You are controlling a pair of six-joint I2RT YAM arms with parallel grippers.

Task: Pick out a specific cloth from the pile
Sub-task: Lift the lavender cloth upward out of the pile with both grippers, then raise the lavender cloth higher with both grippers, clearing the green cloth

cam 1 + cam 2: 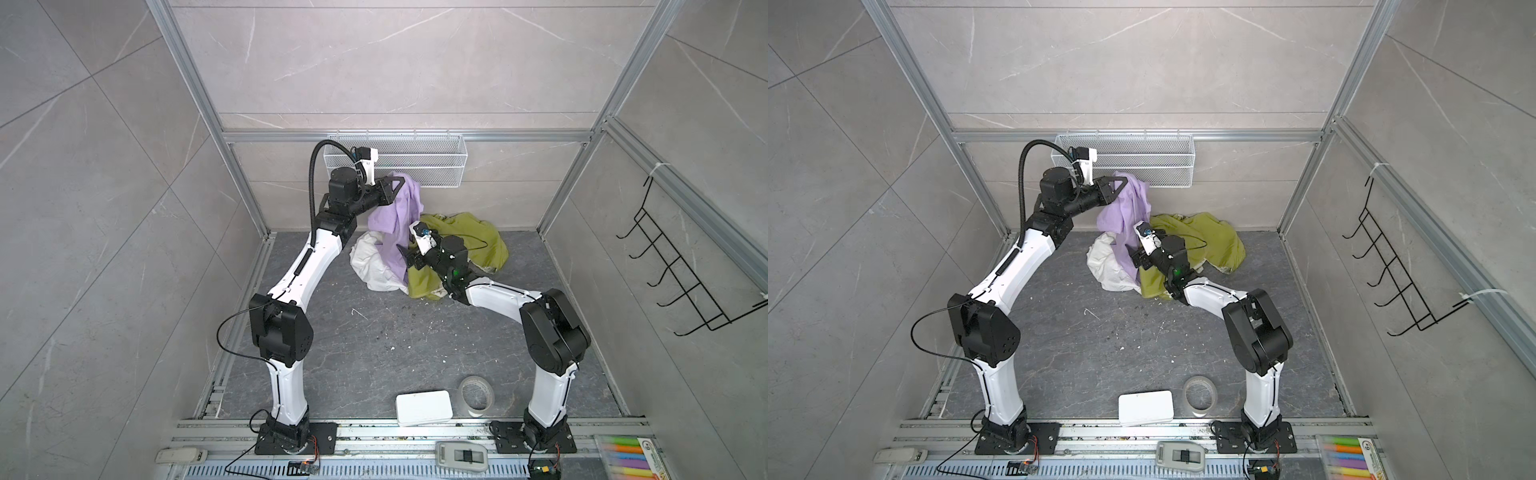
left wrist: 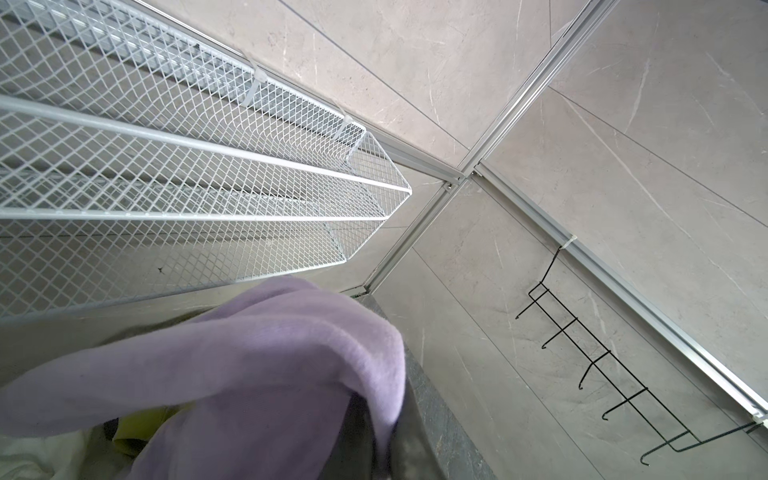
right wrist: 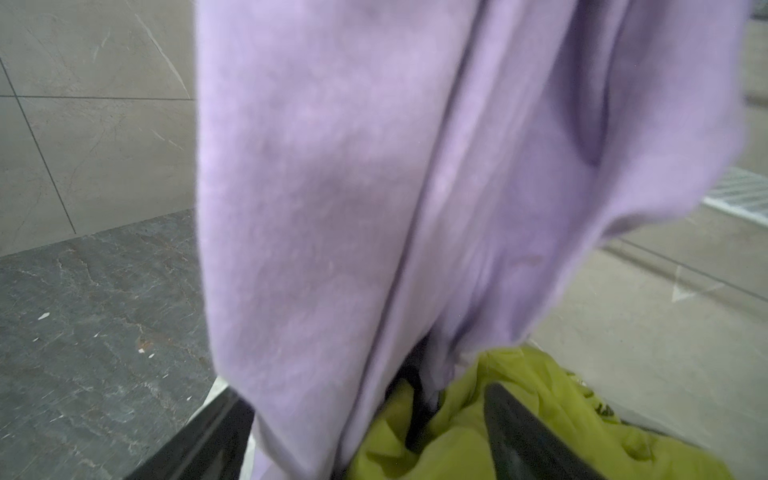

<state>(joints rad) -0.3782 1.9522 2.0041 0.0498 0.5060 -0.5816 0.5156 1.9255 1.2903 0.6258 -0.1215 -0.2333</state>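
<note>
My left tool [image 1: 399, 185] is clamped on the top of the lavender cloth [image 1: 395, 220], holding it up just below the white wire basket [image 1: 415, 160], so the fabric hangs down to the pile [image 1: 419, 282] on the desk [image 1: 374, 353]. My right tool [image 1: 405, 255] sits low at the hanging cloth's bottom end. Its fingers [image 3: 523, 436] are apart with the lavender fabric drooping between them, above the olive-green cloth [image 1: 478, 237] and beside the white cloth [image 1: 370, 266].
</note>
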